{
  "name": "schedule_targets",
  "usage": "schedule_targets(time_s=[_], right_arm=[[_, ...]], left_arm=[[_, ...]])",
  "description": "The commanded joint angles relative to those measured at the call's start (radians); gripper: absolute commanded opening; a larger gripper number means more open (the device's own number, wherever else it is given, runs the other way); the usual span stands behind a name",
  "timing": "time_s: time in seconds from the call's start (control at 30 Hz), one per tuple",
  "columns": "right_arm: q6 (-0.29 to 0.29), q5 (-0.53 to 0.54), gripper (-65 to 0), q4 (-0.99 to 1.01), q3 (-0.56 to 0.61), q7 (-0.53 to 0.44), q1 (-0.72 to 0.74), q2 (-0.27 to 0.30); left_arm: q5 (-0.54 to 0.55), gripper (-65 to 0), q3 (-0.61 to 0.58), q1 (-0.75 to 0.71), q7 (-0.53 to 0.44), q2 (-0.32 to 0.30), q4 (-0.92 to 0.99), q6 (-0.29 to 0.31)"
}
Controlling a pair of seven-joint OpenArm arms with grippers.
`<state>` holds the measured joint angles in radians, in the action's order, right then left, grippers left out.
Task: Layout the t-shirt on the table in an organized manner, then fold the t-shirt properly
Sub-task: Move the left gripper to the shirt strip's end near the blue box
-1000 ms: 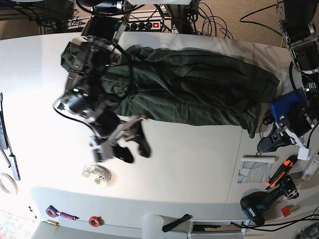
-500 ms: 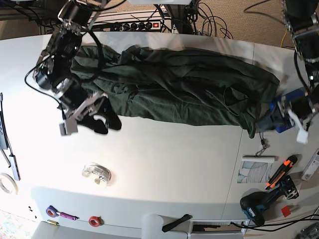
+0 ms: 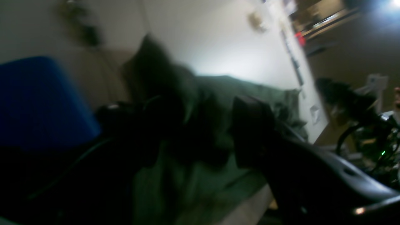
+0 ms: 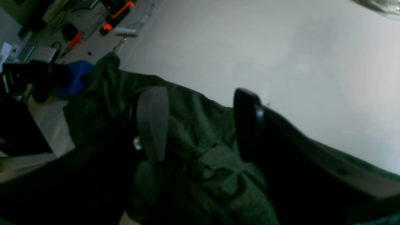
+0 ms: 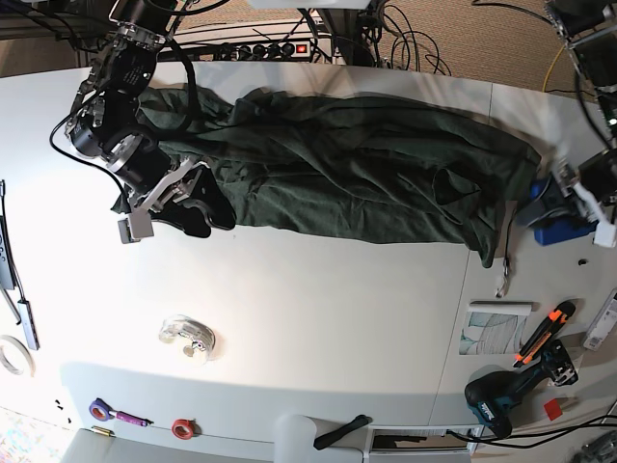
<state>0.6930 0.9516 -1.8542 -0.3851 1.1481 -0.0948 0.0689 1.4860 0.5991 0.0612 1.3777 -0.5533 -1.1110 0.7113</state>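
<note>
The dark green t-shirt (image 5: 357, 174) lies stretched and wrinkled along the far half of the white table (image 5: 328, 318). My right gripper (image 5: 198, 207) hovers at the shirt's near left edge. In the right wrist view it (image 4: 200, 125) is open, with rumpled shirt fabric (image 4: 200, 178) beneath and nothing between the jaws. My left gripper (image 3: 200, 125) is blurred in the left wrist view. Its jaws look apart, pointing at the shirt's right end (image 3: 240, 90). In the base view that arm stands at the table's right edge.
A blue box (image 5: 557, 230) sits by the shirt's right end. A clear tape roll (image 5: 188, 338) lies on the near left. A paper card (image 5: 492, 333), orange cutter (image 5: 542, 333) and drill (image 5: 501, 397) lie at the near right. A red tape roll (image 5: 181, 427) sits at the front edge.
My right gripper has swung from the table's middle left up to the shirt's left end. My left gripper has moved from the near right toward the shirt's right end.
</note>
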Motion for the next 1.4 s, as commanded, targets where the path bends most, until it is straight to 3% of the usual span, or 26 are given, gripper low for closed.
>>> schedule_targets(time_s=[0.0, 0.13, 0.4, 0.53, 0.73, 0.8, 1.17, 1.37], right_arm=[[0.005, 0.028, -32.0, -0.018, -0.001, -0.029, 0.012, 0.009], [0.005, 0.032, -32.0, -0.018, -0.001, -0.030, 0.012, 0.008], [0.005, 0.031, -32.0, -0.018, -0.001, -0.029, 0.012, 0.008], [0.005, 0.031, -32.0, -0.018, -0.001, -0.029, 0.012, 0.008], [0.005, 0.031, -32.0, -0.018, -0.001, -0.029, 0.012, 0.008], [0.005, 0.031, -32.0, -0.018, -0.001, -0.029, 0.012, 0.008], [0.005, 0.027, -32.0, -0.018, -0.001, -0.022, 0.012, 0.008], [0.005, 0.023, -32.0, -0.018, -0.001, -0.021, 0.011, 0.008]], left_arm=[[-0.003, -30.8, 0.015, -0.005, 0.019, -0.030, -0.016, -0.013], [-0.003, -38.0, 0.033, -0.071, 0.019, -0.039, -0.124, -0.013], [-0.003, -38.5, 0.034, -0.187, 0.019, -0.028, -0.485, -0.013], [-0.003, -39.0, 0.034, -0.232, 0.019, -0.027, -0.553, -0.013], [-0.006, -58.0, 0.034, -0.300, -0.019, 0.018, -0.539, -0.013], [-0.090, -64.7, 0.034, -0.303, -0.053, 0.037, -0.533, -0.013], [-0.431, -65.0, 0.034, -0.302, -0.159, 0.048, -0.533, -0.013], [-0.647, -65.0, 0.034, -0.297, -0.267, 0.034, -0.533, -0.096]])
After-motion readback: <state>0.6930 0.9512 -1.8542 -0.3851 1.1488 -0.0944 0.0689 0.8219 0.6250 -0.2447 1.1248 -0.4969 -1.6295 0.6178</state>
